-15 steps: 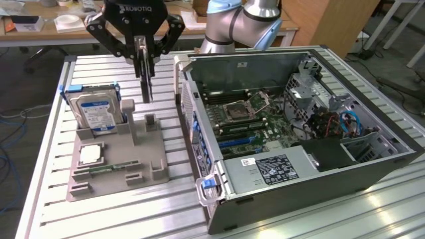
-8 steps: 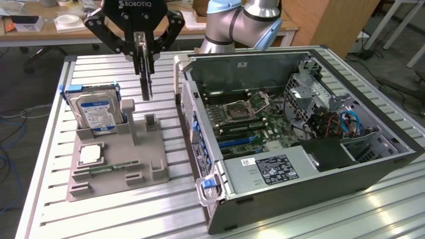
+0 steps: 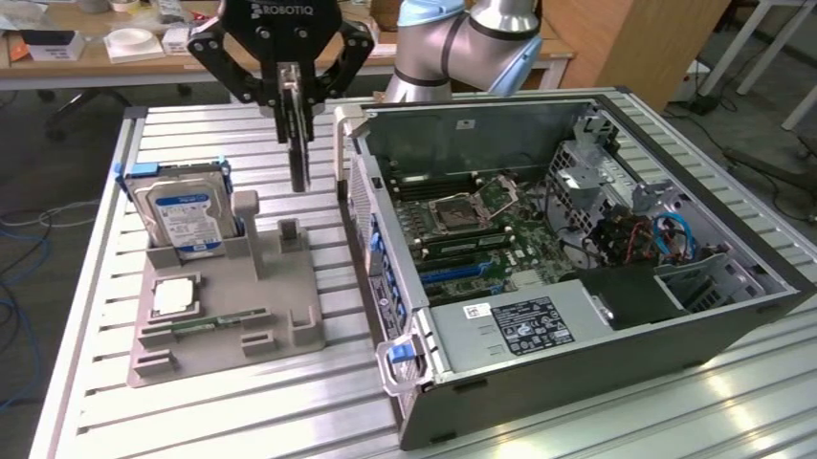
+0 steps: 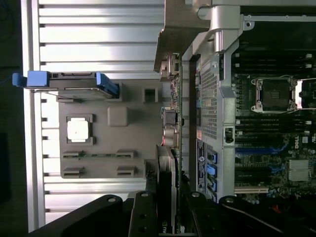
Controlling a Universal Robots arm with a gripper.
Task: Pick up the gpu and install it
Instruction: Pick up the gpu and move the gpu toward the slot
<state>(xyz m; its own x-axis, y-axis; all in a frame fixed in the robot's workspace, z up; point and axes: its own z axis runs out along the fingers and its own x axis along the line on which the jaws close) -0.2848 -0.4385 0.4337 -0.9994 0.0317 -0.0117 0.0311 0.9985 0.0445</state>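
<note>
GPU: the thin flat black expansion card (image 3: 298, 143) hangs upright and edge-on from the gripper. It appears clear of everything below it, in the air between the hard drive and the outer wall of the computer case.
GPU, wrist view: the card (image 4: 167, 187) runs out from between the fingers, just beside the case's perforated rear wall and over the near edge of the tray.
Gripper: the black two-finger gripper (image 3: 295, 100) is pinching the card's upper edge, its fingers drawn in against both faces.
Step in hand: the pick-up looks done, judging by the card held off the tray. The card is outside the case, so the install is not yet done.
What the install calls for: in my judgement, the card has to go over the case's side wall without clipping it. Its lower edge then has to line up squarely with a slot before any pressing. A tilt in the pinch would spoil the seating.
Tray: the grey moulded parts tray (image 3: 205, 325) lies on the table below and toward the exterior view's left of the card. A small upright holder (image 3: 293, 234) near the card stands empty.
Other parts on the tray: a silver hard drive with a blue label (image 3: 186, 215) stands upright. A square silver processor chip (image 3: 175, 295) lies flat and a narrow green memory stick (image 3: 217, 322) stands on its long edge.
Case: the open dark-grey computer case (image 3: 715, 316) lies on its side, with the green motherboard (image 3: 511, 229) and its blue slots (image 3: 453, 273) exposed.
Table: a slatted aluminium tabletop (image 3: 255, 411) carries both the tray and the case.
</note>
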